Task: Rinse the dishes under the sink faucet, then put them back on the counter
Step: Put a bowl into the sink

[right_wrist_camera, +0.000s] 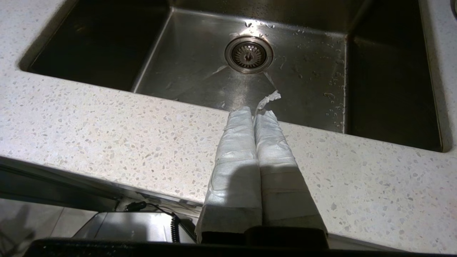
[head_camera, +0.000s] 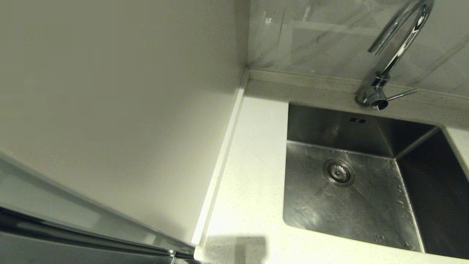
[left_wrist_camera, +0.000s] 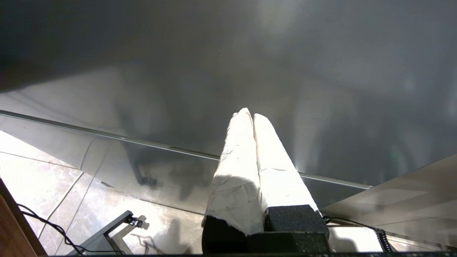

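No bowl shows in any view. The steel sink lies at the right of the head view, its drain strainer bare, and the chrome faucet rises behind it with its thin lever pointing right. White speckled counter runs along the sink's left and front. My right gripper is shut and empty, hovering over the counter's front strip just short of the sink. My left gripper is shut and empty, low beside a grey cabinet face, away from the counter.
A pale wall or panel fills the left of the head view up to the counter's raised edge. Grey marbled tiles back the faucet. Water drops lie on the sink floor. Floor tiles and cables lie under the left gripper.
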